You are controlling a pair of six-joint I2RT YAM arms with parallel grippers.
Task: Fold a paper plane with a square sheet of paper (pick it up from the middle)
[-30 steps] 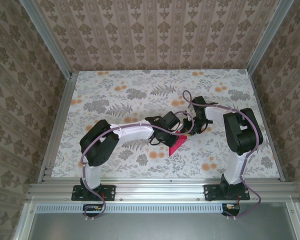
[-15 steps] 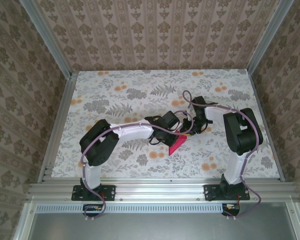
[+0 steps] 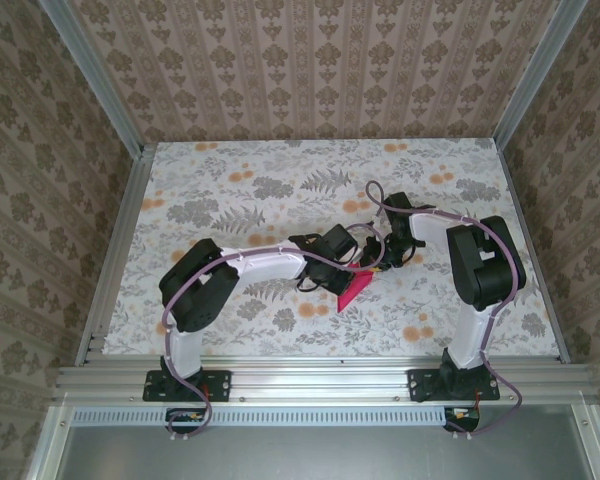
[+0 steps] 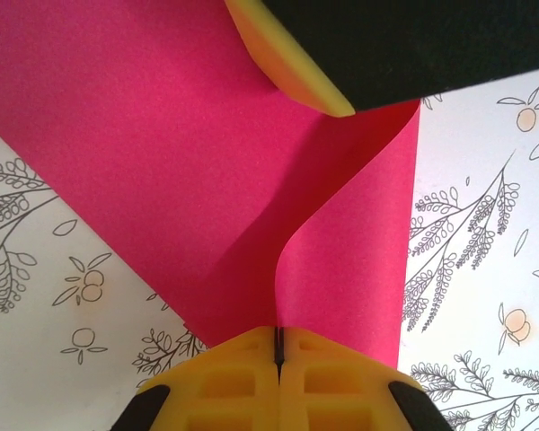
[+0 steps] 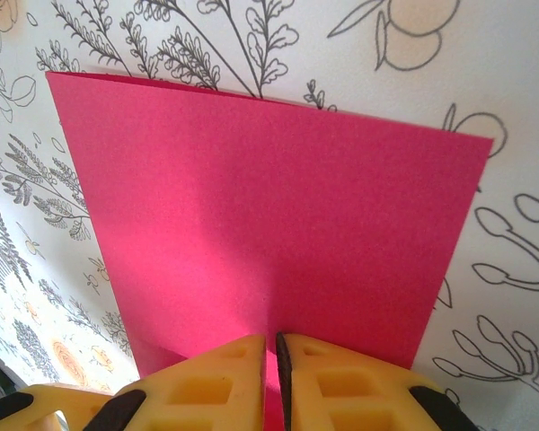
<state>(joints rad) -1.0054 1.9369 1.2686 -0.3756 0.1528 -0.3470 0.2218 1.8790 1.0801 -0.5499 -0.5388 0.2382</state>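
At the middle of the surface (image 3: 230, 190), the left hand (image 4: 277, 355) pinches the square sheet of paper (image 4: 162, 162). The right hand (image 5: 275, 359) pinches another edge, and the sheet curves between them.

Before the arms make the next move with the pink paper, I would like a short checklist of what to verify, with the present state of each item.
1. Left gripper grips the square sheet of paper: ok, jaws shut on its edge.
2. Right gripper grips the sheet: ok, the paper sits between its nearly closed jaws.
3. Sheet free of tears: ok on the parts that show.
4. Bend pressed into a sharp crease: not ok, the left wrist view shows a soft curve.
5. Edges matched for the fold: cannot tell.
6. Room between the two grippers: cannot tell; from above they stand very close.
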